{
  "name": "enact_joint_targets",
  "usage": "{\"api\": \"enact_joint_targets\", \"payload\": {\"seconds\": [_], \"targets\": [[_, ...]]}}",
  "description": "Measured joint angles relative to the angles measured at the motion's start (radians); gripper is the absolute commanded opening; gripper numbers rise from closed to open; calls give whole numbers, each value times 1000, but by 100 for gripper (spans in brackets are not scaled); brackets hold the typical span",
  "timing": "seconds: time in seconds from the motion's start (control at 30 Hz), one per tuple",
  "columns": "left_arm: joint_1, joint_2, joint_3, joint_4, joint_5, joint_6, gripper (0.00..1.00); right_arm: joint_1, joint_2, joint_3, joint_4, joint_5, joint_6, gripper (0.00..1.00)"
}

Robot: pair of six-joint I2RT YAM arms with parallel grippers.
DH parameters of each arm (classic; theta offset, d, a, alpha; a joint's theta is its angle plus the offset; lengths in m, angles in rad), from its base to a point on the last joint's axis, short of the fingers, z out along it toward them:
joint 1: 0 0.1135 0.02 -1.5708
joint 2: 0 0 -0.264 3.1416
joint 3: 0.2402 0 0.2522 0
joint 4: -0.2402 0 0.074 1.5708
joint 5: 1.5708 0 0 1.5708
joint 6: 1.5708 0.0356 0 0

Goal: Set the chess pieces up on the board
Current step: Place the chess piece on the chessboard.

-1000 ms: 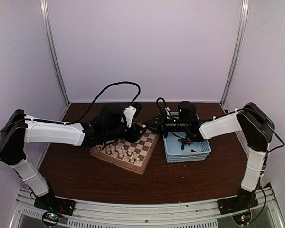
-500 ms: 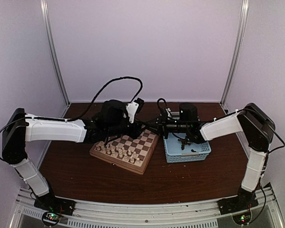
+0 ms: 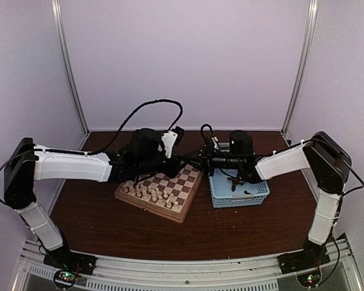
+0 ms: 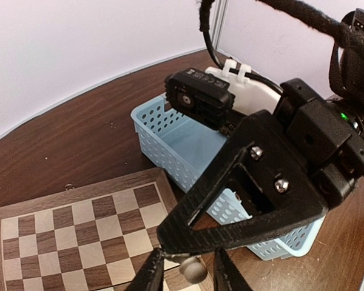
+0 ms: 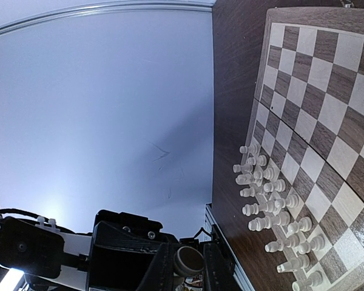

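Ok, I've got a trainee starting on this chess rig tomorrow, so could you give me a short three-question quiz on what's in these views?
1. True or false: the light-blue basket sits to the right of the board.
2. The pieces standing on the board are: A cream-white, B red, C green.
3. What sits between the left gripper's fingers in its wrist view?
Key: 1 true; 2 A; 3 a pale chess piece, which the right gripper also grips.
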Motion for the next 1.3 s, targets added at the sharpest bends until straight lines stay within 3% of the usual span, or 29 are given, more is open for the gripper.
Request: {"api": "enact_joint_targets", "payload": {"seconds": [0.2, 0.33, 0.47, 0.6, 0.77, 0.9, 1.03, 1.3], "targets": [[0, 11, 0, -19, -15, -1, 20, 1, 0, 0, 2, 2, 9, 12], [0, 13, 6, -33, -28, -5, 2, 0, 0, -3, 0, 21, 18, 13], [0, 24, 35, -79, -39, -1, 2, 0, 0, -12, 7, 35, 19, 13], [0, 27, 49, -105, -35, 0, 2, 0, 0, -17, 15, 39, 19, 23], [0, 26, 55, -140, -30, 6, 1, -1, 0, -38, 27, 39, 7, 43], [0, 23, 85, -237, -19, 10, 1, -19, -22, -71, 6, 39, -32, 47], [0, 23, 146, -367, 27, 1, 1, -77, -102, -108, -89, 42, -122, 50], [-11, 60, 338, -699, 106, -19, 4, -171, -363, -105, -481, 132, -466, 52]]}}
